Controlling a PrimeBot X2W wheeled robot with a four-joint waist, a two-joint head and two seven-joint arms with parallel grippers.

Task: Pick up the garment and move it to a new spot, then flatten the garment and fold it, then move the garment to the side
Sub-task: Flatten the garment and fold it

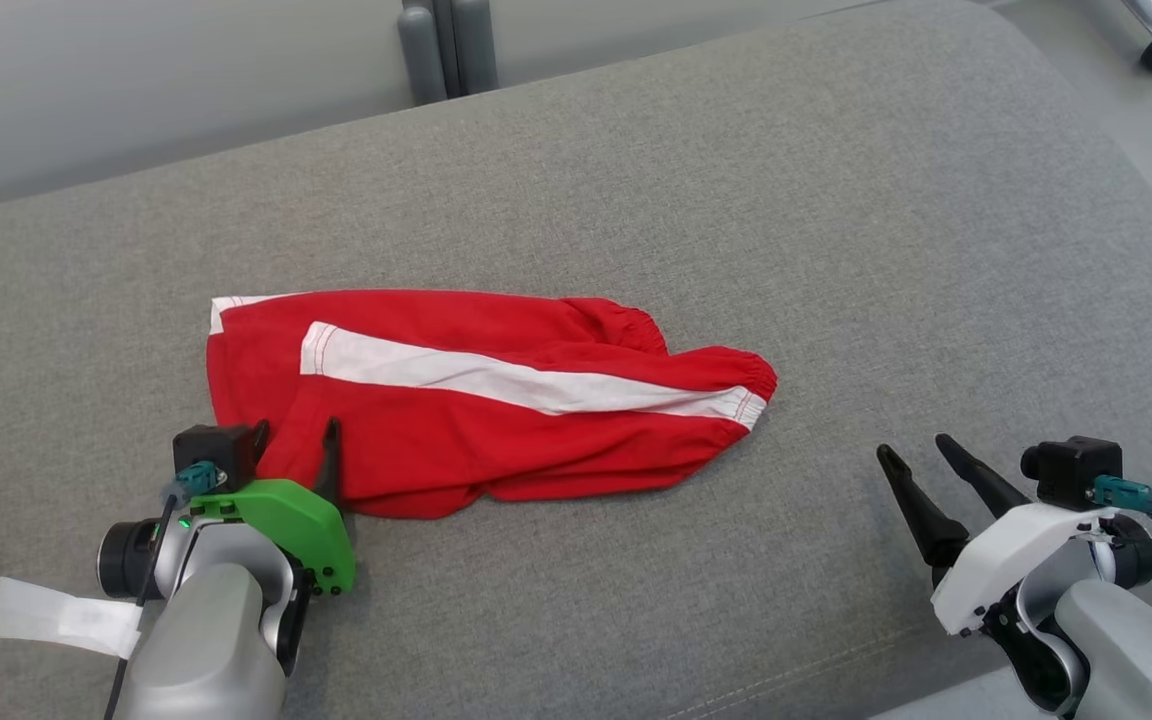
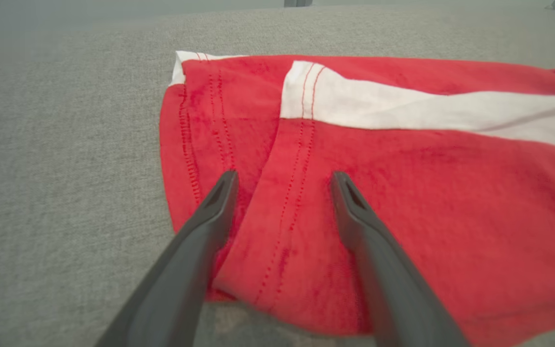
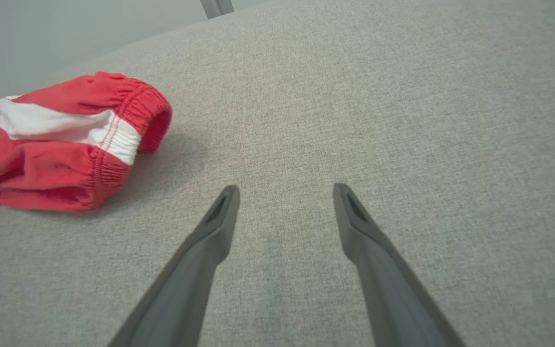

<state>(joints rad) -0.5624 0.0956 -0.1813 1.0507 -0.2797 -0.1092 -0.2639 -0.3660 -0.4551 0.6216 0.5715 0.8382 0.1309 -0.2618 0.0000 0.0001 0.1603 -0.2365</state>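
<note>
While poised at lower left over the garment (image 1: 476,400) hem, left jaws: held spread, nothing grasped.
Garment: red, white-striped, laid at frame centre on the grey cushion (image 1: 836,200).
Right jaws: held spread at lower right, well apart from it.

Bright, even, diffuse lighting; colours clean.
Soft shadow beside the right end of the garment (image 3: 60,144); slight blur at its near edge and along the left tool (image 2: 282,180) close to the lens; wide-angle bending toward wrist-view edges.
</note>
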